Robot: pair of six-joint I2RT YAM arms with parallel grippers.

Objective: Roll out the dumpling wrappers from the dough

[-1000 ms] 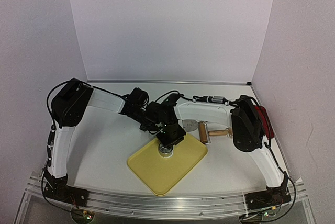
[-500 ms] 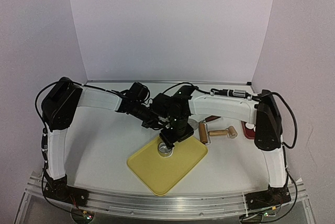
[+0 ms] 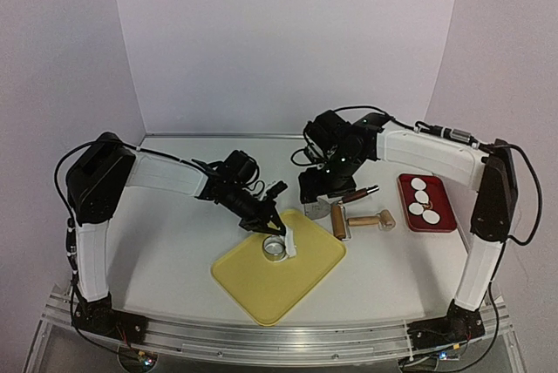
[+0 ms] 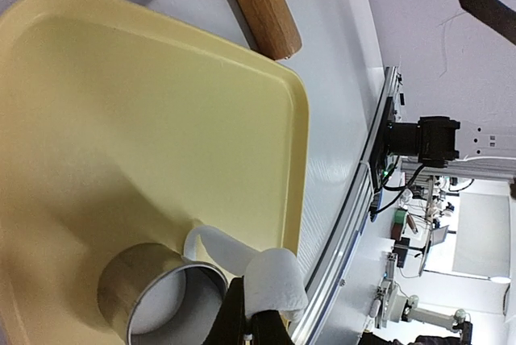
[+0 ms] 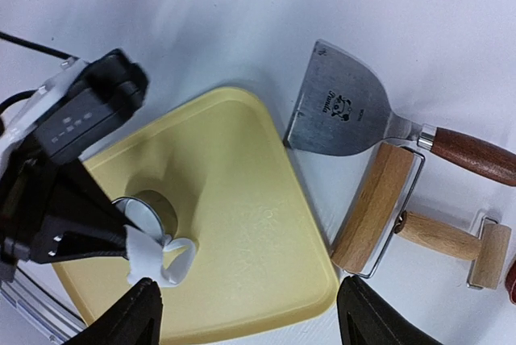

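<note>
Several white round dumpling wrappers [image 3: 421,185] lie on a red tray [image 3: 445,216] at the right. A metal ring cutter [image 3: 275,248] stands on the yellow tray [image 3: 261,290]; it also shows in the left wrist view [image 4: 161,297] and the right wrist view [image 5: 149,212]. My left gripper [image 3: 275,227] is shut on a limp white dough strip [image 4: 250,260] that curls beside the ring [image 5: 157,256]. My right gripper [image 3: 316,194] hangs open and empty above the table behind the yellow tray, its fingertips [image 5: 137,317] wide apart.
A metal scraper [image 5: 347,115] with a dark wooden handle lies just behind the yellow tray's right corner. A wooden roller [image 5: 375,208] lies next to it, between the two trays [image 3: 359,221]. The table's near rail [image 4: 355,200] runs close to the yellow tray.
My right arm has drawn back from over the ring cutter to the back right, above the scraper. My left gripper has moved forward onto the tray and holds the dough strip by the ring.
</note>
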